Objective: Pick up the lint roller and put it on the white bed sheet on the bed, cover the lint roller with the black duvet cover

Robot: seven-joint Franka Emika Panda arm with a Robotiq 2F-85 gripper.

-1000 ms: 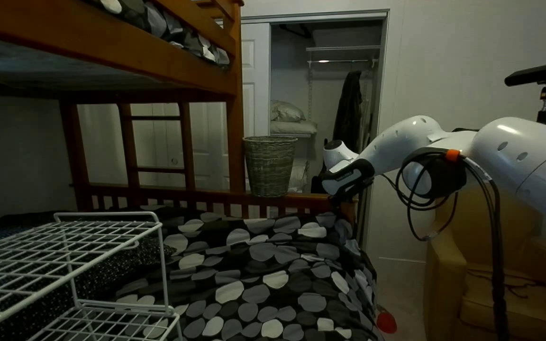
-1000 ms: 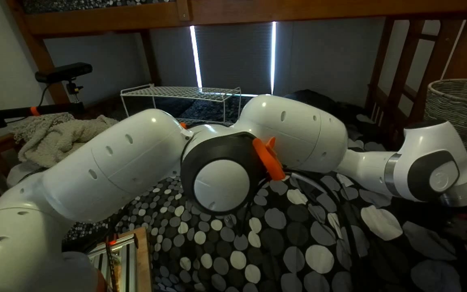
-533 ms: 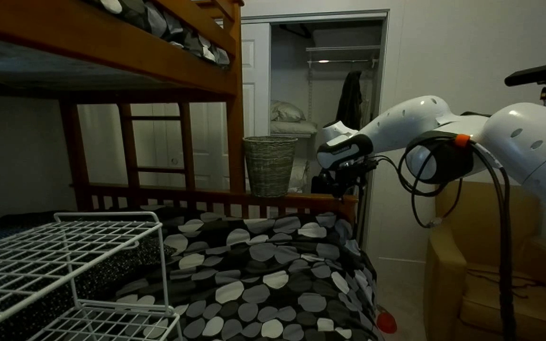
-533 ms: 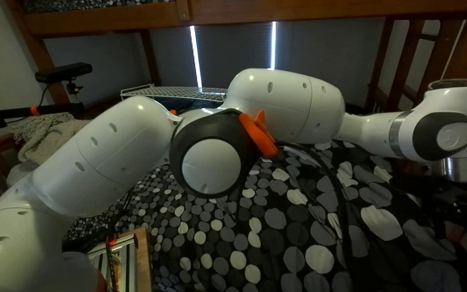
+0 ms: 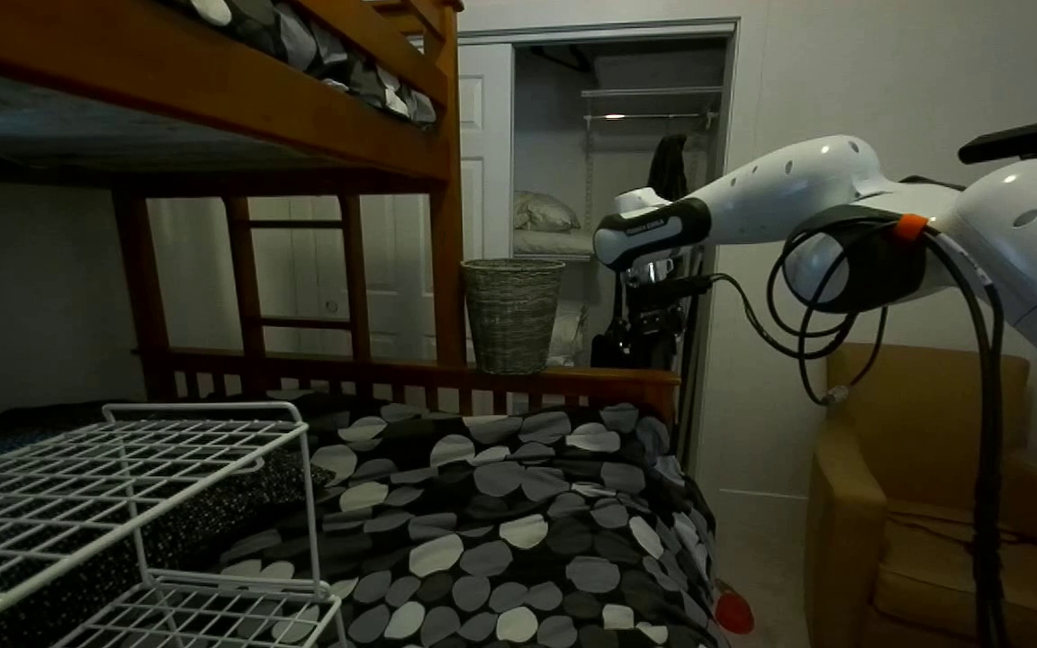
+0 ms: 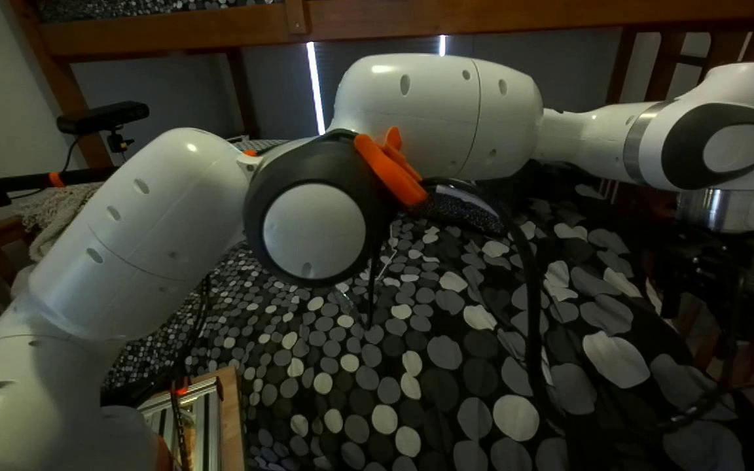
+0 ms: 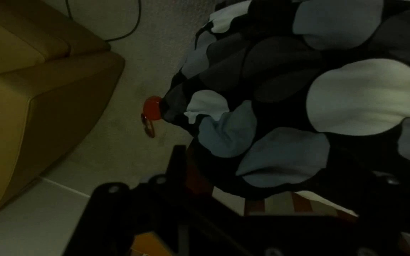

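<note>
Compared with a second ago, the gripper is held higher, clear of the duvet, jaws spread wide, nothing gripped. A red thing is seen; it lies on the floor past the duvet's edge, and no part of the roller is seen.

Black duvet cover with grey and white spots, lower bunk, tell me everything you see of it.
The black duvet cover with grey and white oval spots looks like soft fabric, rumpled and bulging. It lies spread over the lower level of the brown wooden bunk bed, one side draping down toward the yellow-brown armchair. In the wrist view, a narrow white strip shows below its edge. Whether the white wire rack touches it can't be told.
</note>
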